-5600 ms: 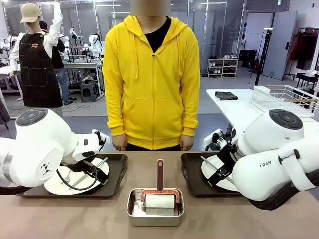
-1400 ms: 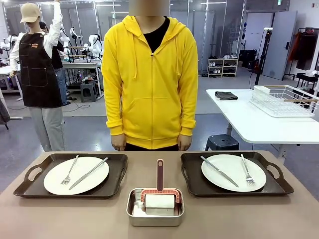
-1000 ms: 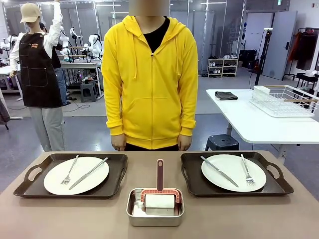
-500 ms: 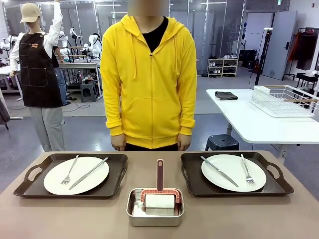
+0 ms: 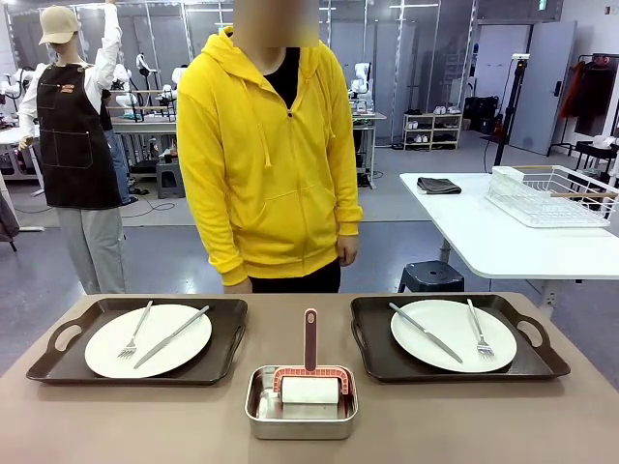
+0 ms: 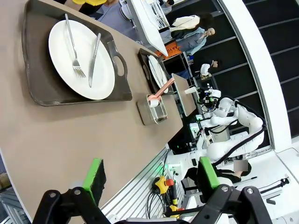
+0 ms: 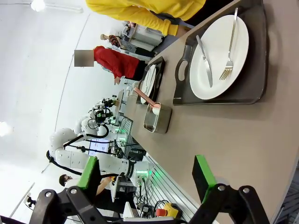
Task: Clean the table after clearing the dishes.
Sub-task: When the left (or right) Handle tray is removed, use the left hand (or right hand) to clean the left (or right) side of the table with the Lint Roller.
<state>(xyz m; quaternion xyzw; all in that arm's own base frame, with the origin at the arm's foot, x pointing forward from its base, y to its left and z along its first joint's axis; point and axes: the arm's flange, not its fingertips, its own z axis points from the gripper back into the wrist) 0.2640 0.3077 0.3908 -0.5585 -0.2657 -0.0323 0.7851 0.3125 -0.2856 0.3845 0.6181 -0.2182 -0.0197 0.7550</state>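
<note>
You see 2 dark trays on the worktop (image 5: pixel 145 425), a left tray (image 5: pixel 227 353) and a right tray (image 5: pixel 368 358). The left plate (image 5: pixel 184 348) and the right plate (image 5: pixel 455 331) each carry a knife (image 5: pixel 172 335) and fork (image 5: pixel 135 333). Between the trays, nearer you, a steel pan (image 5: pixel 300 426) holds a red-handled roller (image 5: pixel 309 387). A person (image 5: pixel 266 164) in yellow stands at the far edge.

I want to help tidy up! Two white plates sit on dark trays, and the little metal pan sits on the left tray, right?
Not quite. The little metal pan isn't on the left tray. It sits on the table, between that tray and the right tray, as the front view shows. The left plate and right plate are white, on dark trays.
</note>
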